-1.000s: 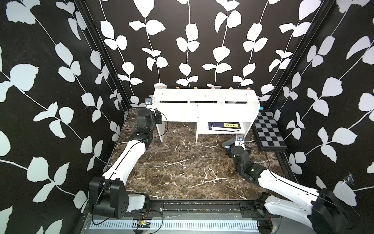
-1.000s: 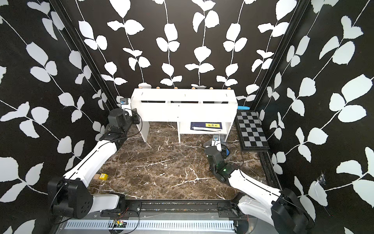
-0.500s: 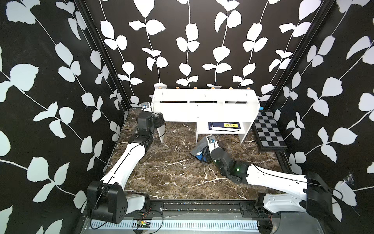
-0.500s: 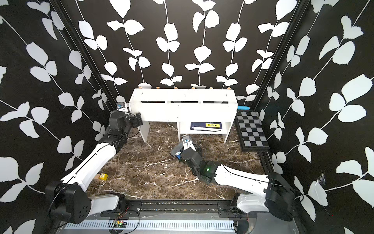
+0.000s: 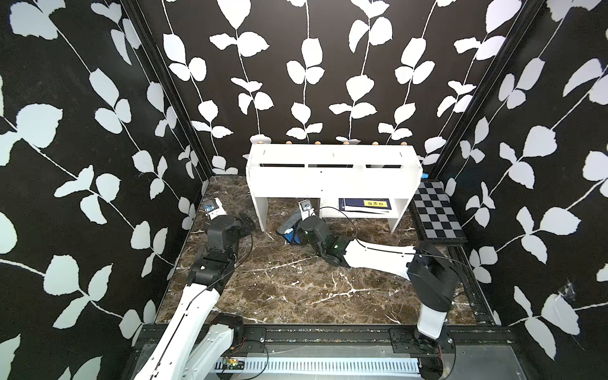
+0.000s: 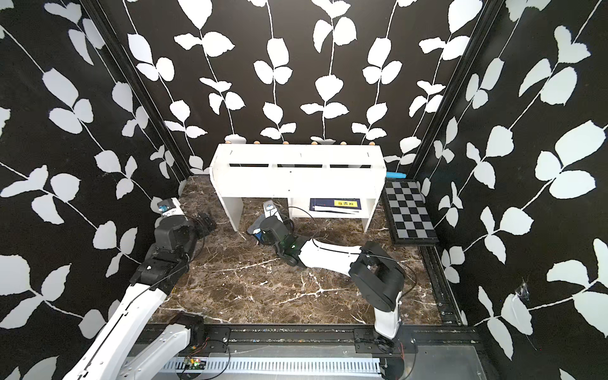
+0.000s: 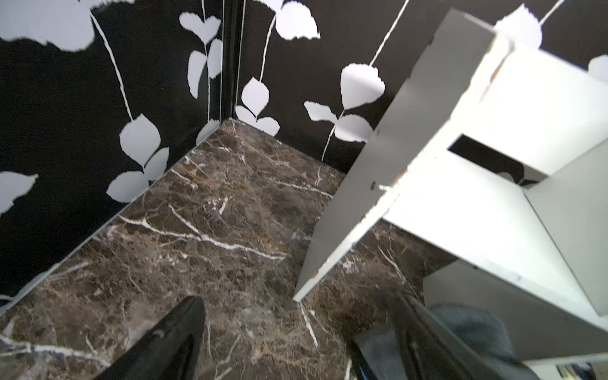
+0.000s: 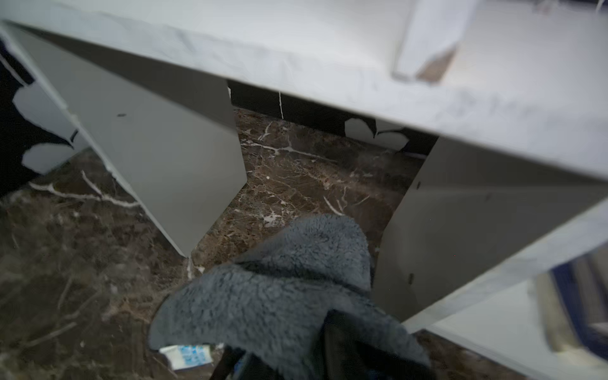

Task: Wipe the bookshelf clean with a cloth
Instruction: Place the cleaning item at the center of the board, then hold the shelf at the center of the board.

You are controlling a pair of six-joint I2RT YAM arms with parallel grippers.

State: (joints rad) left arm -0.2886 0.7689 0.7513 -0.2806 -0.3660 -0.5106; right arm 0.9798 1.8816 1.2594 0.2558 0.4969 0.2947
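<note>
The white bookshelf [image 5: 332, 179] [image 6: 296, 182] stands against the back wall. The cloth [image 5: 289, 229] [image 6: 257, 229], grey with a blue side, lies bunched on the marble in front of the shelf's open left bay. My right gripper [image 5: 297, 234] [image 8: 283, 355] is low at the cloth [image 8: 279, 289]. Its two fingers stand somewhat apart, and grey pile lies over and between them, hiding the gap. A white tag [image 8: 187, 357] peeks out beneath. My left gripper [image 5: 246, 221] [image 7: 296, 332] is open and empty beside the shelf's left leg [image 7: 342, 210], with the cloth [image 7: 473, 325] behind one finger [image 7: 418, 329].
A black-and-grey checkered board [image 5: 437, 214] [image 6: 411, 210] lies right of the shelf. A dark blue book with a yellow label [image 5: 365, 204] sits in the lower compartment. A light blue object [image 6: 396, 175] lies behind the shelf's right end. Patterned walls close three sides.
My right arm swung left with the cloth from near the checkered board to the shelf's left bay. My left gripper opened and drew back from the shelf's left end.
</note>
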